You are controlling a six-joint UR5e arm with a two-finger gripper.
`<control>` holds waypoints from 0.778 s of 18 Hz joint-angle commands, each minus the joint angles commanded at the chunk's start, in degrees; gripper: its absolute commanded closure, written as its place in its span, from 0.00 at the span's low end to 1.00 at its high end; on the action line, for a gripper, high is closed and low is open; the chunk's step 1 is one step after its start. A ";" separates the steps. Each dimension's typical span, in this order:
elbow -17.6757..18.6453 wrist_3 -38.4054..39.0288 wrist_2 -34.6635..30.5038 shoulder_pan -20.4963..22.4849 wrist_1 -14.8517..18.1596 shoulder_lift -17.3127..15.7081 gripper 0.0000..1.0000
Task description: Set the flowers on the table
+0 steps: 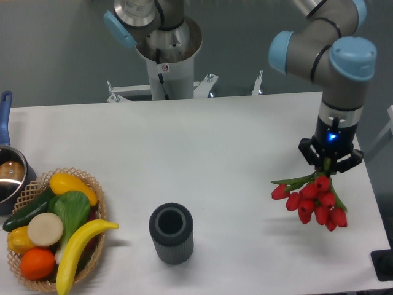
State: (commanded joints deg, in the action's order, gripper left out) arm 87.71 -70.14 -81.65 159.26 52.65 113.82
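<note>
The flowers [313, 200], a small bunch of red tulip buds with green stems, hang at the right side over the white table [209, 153]. My gripper [329, 165] is directly above them, pointing down, and is shut on the green stems at the top of the bunch. The buds spread down and mostly to the left below the fingers. I cannot tell whether the lowest buds touch the tabletop. A faint shadow lies under the bunch.
A dark ribbed cup [171, 233] stands upright at the front centre. A wicker basket [92, 246] of fruit and vegetables sits at the front left. A pot with a blue handle [7, 172] is at the left edge. The robot base [166, 49] stands behind the table.
</note>
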 joint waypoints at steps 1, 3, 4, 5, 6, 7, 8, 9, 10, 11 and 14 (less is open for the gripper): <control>0.00 0.00 0.00 -0.09 0.09 -0.09 1.00; 0.00 0.09 0.17 -0.61 0.52 -0.09 1.00; 0.09 0.26 0.09 -1.05 0.44 -0.09 1.00; 0.09 0.35 0.09 -1.23 0.35 0.00 1.00; 0.17 0.35 0.00 -1.32 0.44 0.00 1.00; 0.26 0.44 0.00 -1.32 0.44 0.09 1.00; 0.87 0.44 -0.17 -1.41 0.09 0.17 1.00; 1.84 0.79 -0.18 -1.93 -0.09 0.35 1.00; 2.63 0.79 -0.26 -2.37 -0.17 0.26 1.00; 3.51 0.79 -0.09 -2.55 -0.26 0.18 0.95; 4.48 0.62 0.44 -2.73 -0.53 0.00 0.86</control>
State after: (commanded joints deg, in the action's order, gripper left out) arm 92.20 -69.52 -81.21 156.53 52.12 113.82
